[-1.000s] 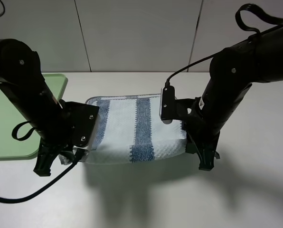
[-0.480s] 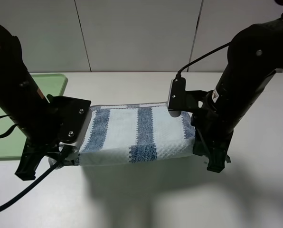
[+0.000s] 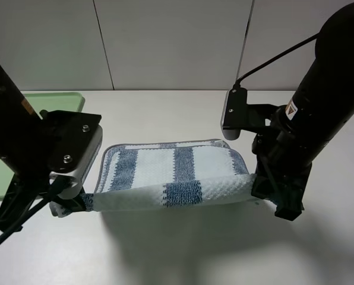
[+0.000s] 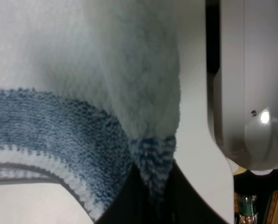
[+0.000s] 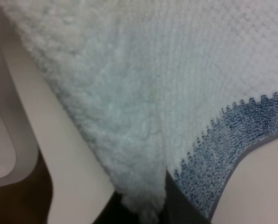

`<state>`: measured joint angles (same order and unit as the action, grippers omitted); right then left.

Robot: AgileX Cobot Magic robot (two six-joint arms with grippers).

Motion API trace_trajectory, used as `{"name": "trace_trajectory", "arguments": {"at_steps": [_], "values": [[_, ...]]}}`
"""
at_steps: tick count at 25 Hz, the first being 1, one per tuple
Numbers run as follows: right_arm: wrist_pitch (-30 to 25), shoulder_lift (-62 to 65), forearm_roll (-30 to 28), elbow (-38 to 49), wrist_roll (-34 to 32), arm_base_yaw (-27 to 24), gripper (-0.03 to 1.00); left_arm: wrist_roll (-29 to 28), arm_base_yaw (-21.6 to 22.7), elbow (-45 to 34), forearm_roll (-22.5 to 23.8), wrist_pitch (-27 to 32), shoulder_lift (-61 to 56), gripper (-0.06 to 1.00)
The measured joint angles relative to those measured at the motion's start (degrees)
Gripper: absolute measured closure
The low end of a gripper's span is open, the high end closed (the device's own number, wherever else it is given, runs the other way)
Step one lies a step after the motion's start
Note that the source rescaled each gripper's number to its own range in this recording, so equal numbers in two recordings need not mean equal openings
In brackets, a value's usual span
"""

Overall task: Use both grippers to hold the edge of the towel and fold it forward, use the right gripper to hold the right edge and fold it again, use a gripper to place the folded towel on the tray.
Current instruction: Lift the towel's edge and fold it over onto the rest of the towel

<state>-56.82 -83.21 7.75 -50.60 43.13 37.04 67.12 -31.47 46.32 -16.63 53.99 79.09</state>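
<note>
Towel [image 3: 171, 166] mid-fold.
Left pincer [image 3: 69, 205], right pincer [image 3: 267, 193] clamped on corners (edge nearly taut); I raise both toward me.

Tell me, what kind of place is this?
Probably a robot lab, not a home: the left gripper and right gripper pinch a striped towel over a white table, with plain wall panels behind.

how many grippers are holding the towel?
2. The left gripper pinches the towel at its near left corner; the right gripper pinches the near right corner. Both jaws shut on cloth.
</note>
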Motion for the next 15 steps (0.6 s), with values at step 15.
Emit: {"name": "trace_trajectory", "arguments": {"at_steps": [15], "values": [[-5.77, 6.39, -0.47, -6.93, -3.41, 0.0, 0.96, -1.61, 0.0, -0.05, 0.22, -0.33, -5.96, 0.94]]}}
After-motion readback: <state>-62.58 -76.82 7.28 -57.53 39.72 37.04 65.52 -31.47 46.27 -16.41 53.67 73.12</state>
